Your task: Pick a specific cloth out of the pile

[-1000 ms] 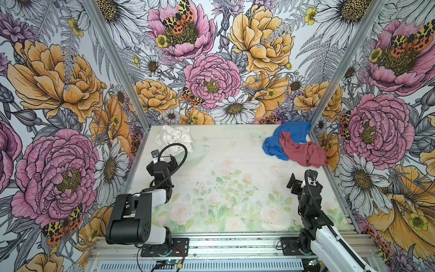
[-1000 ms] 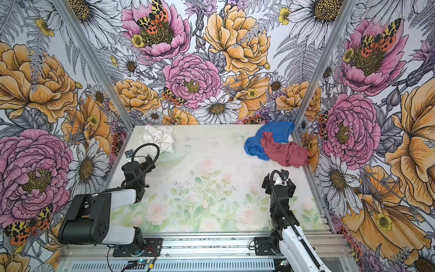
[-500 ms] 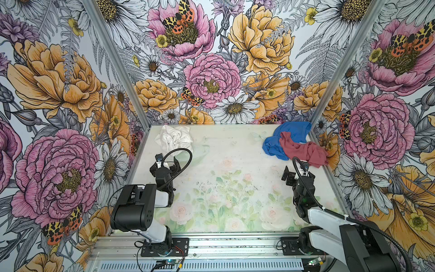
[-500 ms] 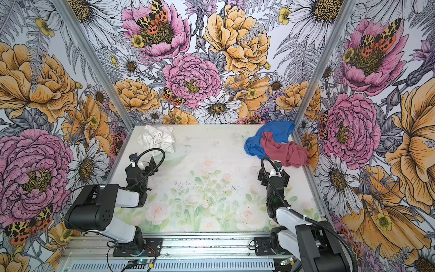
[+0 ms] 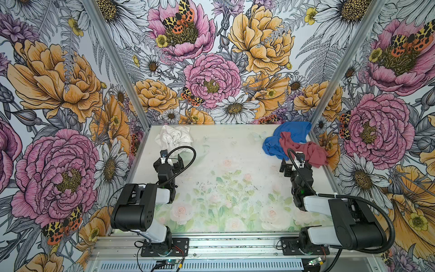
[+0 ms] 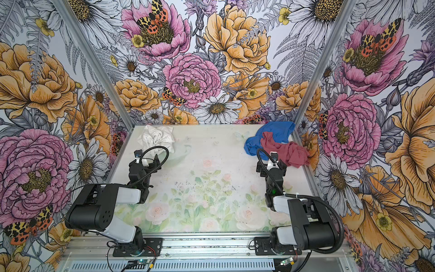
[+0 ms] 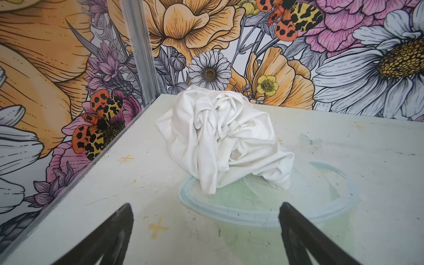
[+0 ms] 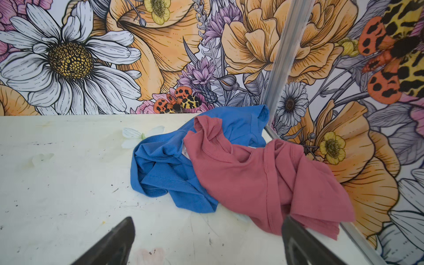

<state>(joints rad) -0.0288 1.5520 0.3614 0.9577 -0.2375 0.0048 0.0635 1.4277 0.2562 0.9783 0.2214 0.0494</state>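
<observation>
One cloth (image 5: pixel 175 139) — the plain white one — is lying alone in the far left corner of the table (image 5: pixel 235 150), well apart from the pile (image 5: pixel 294 143) in the far right corner, so the picking-out is looking done or nearly so. It is sitting crumpled into a soft, deeply folded mound, matte and smooth. In the pile, the blue cloth (image 8: pixel 160 169) is lying partly under the dusty red cloth (image 8: pixel 263 179), both finely ribbed with stitched hems and draping limp. The left gripper (image 7: pixel 205 206) is hovering just short of the white cloth, jaws spread wide and empty. The right gripper (image 8: pixel 207 219) is facing the pile likewise — wide, holding nothing. The table is showing a pale, scuffed floral print.
</observation>
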